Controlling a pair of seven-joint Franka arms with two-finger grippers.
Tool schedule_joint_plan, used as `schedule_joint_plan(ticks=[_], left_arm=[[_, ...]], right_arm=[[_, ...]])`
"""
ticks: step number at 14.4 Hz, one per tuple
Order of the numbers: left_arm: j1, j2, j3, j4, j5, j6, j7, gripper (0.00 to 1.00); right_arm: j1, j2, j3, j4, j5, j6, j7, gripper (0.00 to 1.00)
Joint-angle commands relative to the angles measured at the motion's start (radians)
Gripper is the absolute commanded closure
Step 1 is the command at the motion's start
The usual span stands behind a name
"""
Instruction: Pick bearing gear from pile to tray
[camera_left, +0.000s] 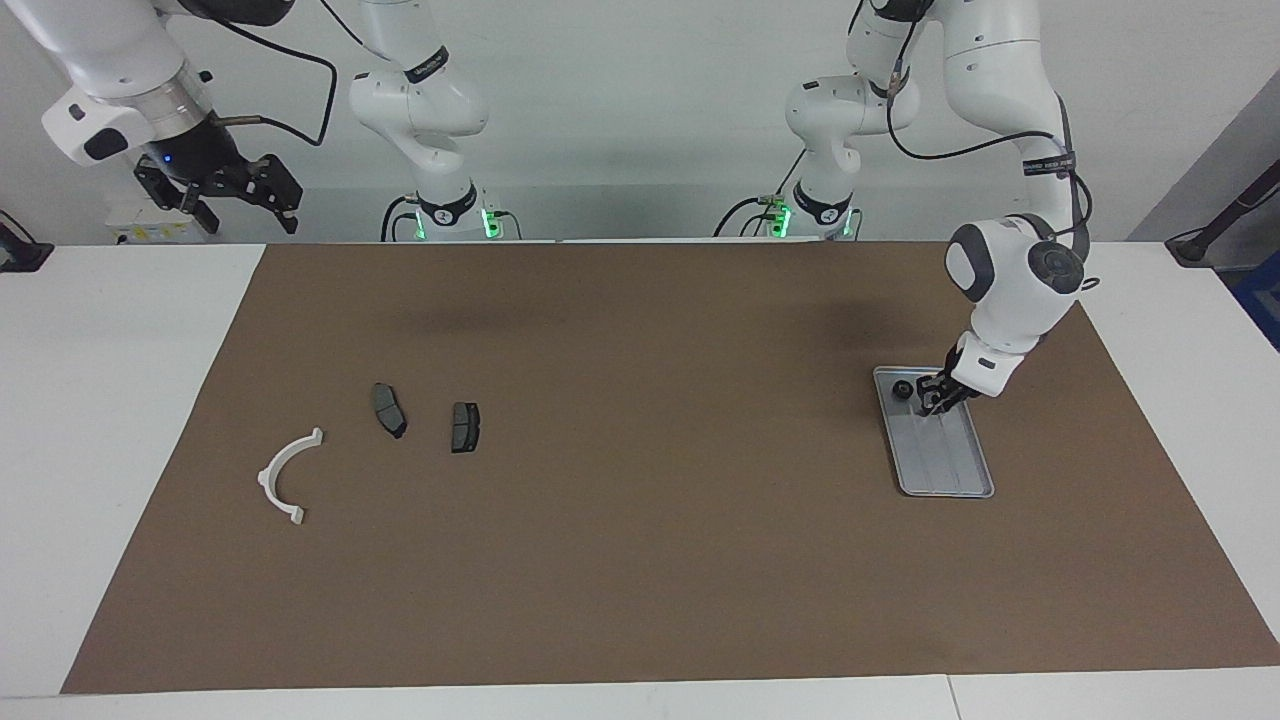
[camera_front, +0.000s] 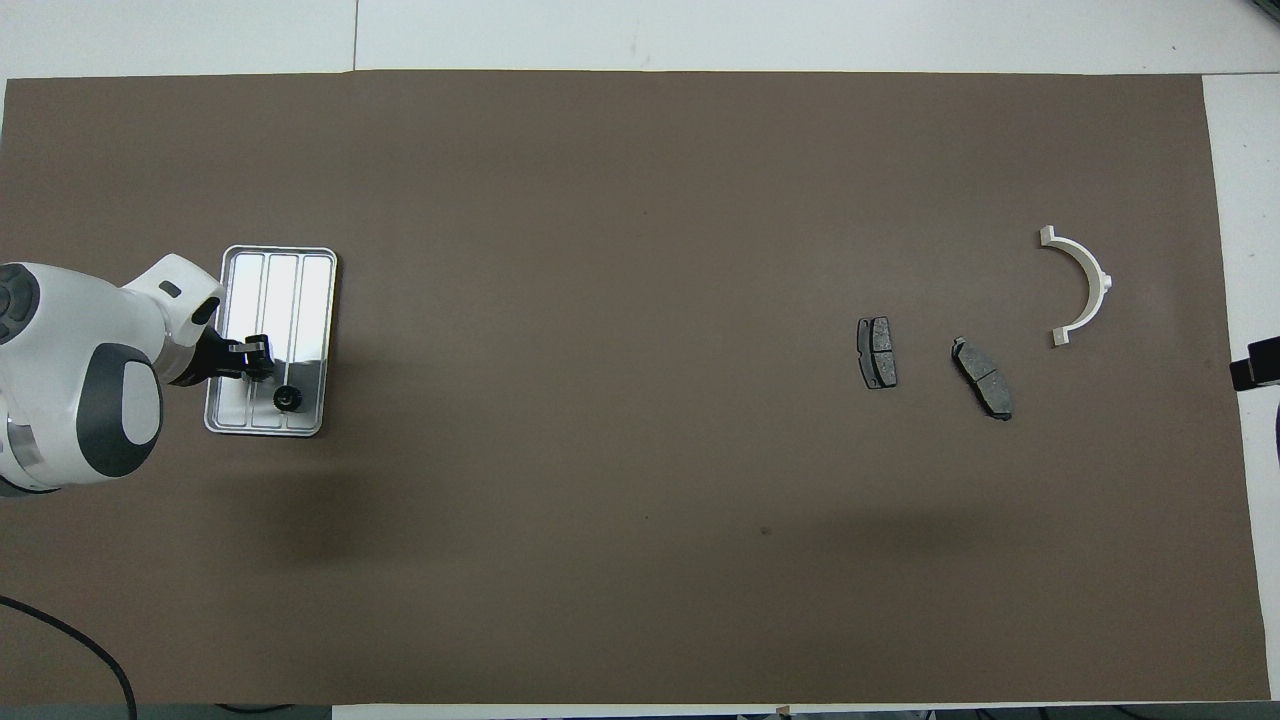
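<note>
Facing view: the left gripper (camera_left: 937, 398) hangs low over the silver-grey tray (camera_left: 950, 470), at the end of it nearest the robots; I cannot tell whether its fingers are open or closed. A small black bearing gear (camera_left: 902, 390) lies in the tray, in the corner nearest the robots, just beside the gripper and free of it. That tray sits on the brown mat (camera_left: 640, 560) toward the left arm's end of the table. Toward the right arm's end lie two dark grey brake pads (camera_left: 389, 410) (camera_left: 464, 427), near each other but apart, and a white half-ring bracket (camera_left: 288, 478) a little farther from the robots. The right gripper (camera_left: 222, 190) waits raised off the mat at its own end, its fingers spread wide and empty

Overhead view shows the gear (camera_front: 287, 398) clear of the gripper's tips (camera_front: 252, 356)
</note>
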Motion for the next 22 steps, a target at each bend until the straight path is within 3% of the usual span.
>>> schedule_joint_plan(ticks=[1,13,17,22], left_arm=[[0.006,-0.016,-0.006,-0.009,0.012,0.007,0.003,0.00],[-0.002,-0.223,-0.006,0.449,0.012,-0.735,-0.003,0.00],[0.014,-0.186,-0.022,0.592,0.009,-0.826,0.000,0.00],[0.074,-0.177,-0.161,0.620,0.012,-0.827,-0.001,0.00]], right_arm=[[-0.004,0.009,0.001,0.013,0.001,-0.009,0.000,0.00],[-0.004,0.009,0.001,0.013,0.001,-0.008,0.000,0.00],[-0.004,0.009,0.001,0.013,0.001,-0.008,0.000,0.00],[-0.004,0.009,0.001,0.013,0.001,-0.006,0.000,0.00]])
